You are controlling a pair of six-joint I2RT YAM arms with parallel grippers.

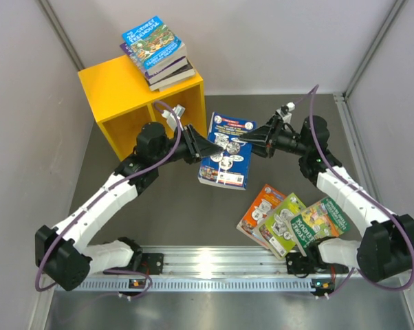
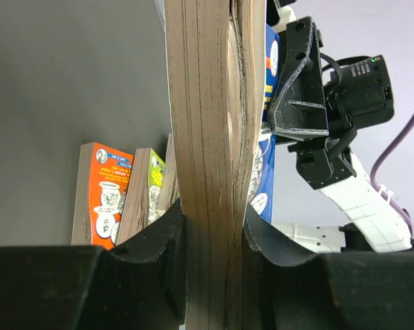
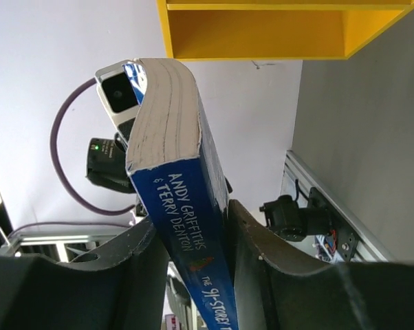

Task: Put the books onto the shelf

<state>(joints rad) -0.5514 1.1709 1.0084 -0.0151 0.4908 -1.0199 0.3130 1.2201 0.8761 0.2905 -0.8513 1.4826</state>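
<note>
A blue book point(image 1: 226, 152) hangs above the table's middle, held from both sides. My left gripper point(image 1: 205, 146) is shut on its page edge point(image 2: 210, 137), and the jaws press both covers. My right gripper point(image 1: 248, 143) is shut on its blue spine point(image 3: 186, 206), which runs slanted between the jaws. The yellow shelf point(image 1: 124, 93) stands at the back left with its two compartments open toward the arms; its open front shows at the top of the right wrist view point(image 3: 262, 31). A stack of books point(image 1: 157, 51) lies on top of the shelf. An orange book point(image 1: 260, 205), a lime one point(image 1: 284, 218) and a green one point(image 1: 318, 223) lie overlapping on the table at the right.
Grey walls close in the left, back and right sides. The aluminium rail point(image 1: 214, 265) with both arm bases runs along the near edge. The right arm's elbow point(image 1: 389, 247) sits close beside the green book. The left wrist view shows the orange book point(image 2: 104, 196) past the held pages.
</note>
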